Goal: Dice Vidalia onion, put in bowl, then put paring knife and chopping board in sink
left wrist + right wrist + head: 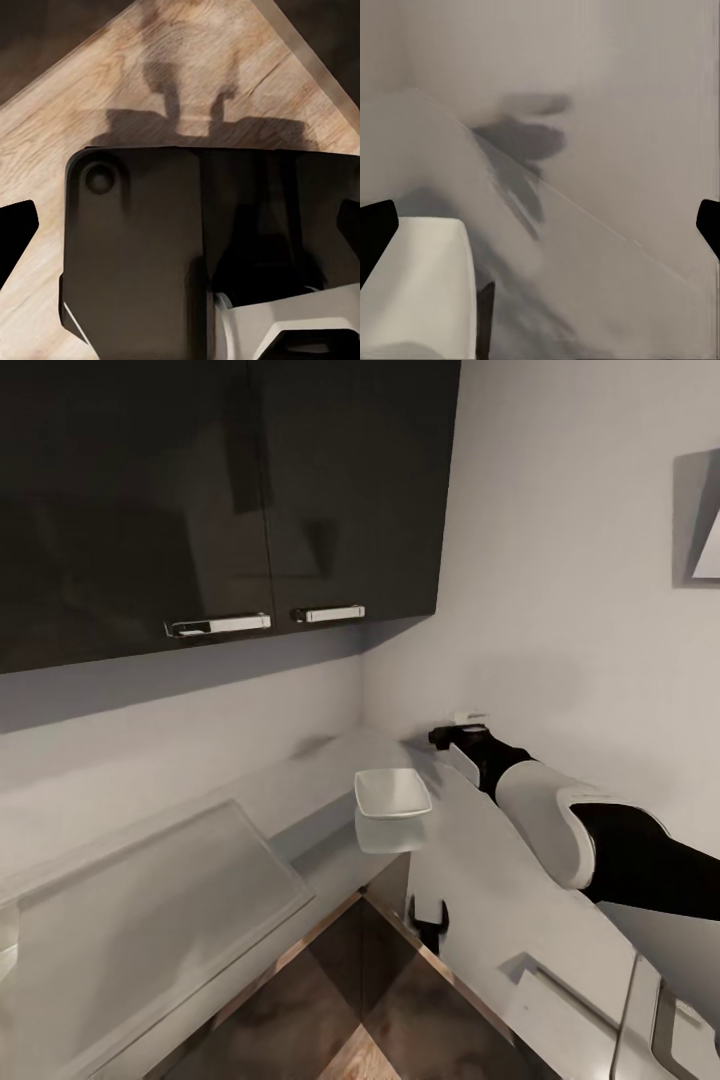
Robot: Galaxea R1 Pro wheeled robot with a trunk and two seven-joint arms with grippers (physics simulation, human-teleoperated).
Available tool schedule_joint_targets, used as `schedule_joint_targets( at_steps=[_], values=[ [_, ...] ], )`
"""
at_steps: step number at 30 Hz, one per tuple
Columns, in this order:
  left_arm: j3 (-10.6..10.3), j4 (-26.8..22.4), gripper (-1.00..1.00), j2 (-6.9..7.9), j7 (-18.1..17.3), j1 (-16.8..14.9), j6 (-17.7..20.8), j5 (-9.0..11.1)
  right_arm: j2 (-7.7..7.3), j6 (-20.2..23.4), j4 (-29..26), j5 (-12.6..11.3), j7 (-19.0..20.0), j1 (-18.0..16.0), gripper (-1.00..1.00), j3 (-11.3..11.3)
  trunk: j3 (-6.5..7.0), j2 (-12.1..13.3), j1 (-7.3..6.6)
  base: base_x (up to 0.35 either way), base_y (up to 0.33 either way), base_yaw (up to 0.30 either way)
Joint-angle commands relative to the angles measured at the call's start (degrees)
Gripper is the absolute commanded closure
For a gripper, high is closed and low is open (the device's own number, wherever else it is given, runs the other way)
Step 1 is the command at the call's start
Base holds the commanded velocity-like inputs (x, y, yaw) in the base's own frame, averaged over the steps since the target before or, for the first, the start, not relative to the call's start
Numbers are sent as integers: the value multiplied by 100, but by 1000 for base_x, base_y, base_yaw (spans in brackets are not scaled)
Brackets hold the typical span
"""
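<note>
White bowl sits at the countertop corner by the wall, right gripper just beside it, fingers spread w/ nothing held; left gripper open too.

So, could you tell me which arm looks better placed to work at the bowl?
Probably the right: its gripper is extended over the countertop just beyond the bowl. The left wrist view looks down at wooden floor.

White forearm shell, black upper arm, black wrist
</note>
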Motion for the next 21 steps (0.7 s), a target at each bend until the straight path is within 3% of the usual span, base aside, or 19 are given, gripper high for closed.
schedule_joint_targets(
  at_steps=[1, 5, 17, 21],
  values=[
    [14, -6, -100, 0, -49, 1, 2, 45, -21, 1, -3, 57, -12, 28, -100, -33, -12, -13, 4, 0, 0, 0],
    [8, -1, -100, 2, -51, 1, 0, 46, -52, -222, -2, 49, -11, 265, -100, -31, -16, -13, 4, 0, 0, 0],
    [16, 22, -100, 4, -51, 1, 11, 53, -71, -310, 7, 47, 2, 335, -100, -32, -106, -13, 4, 0, 0, 0],
    [23, 120, -100, -9, -53, 1, 5, 54, -75, -318, 7, 44, 9, 539, -100, -36, -143, -13, 4, 0, 0, 0]
  ],
)
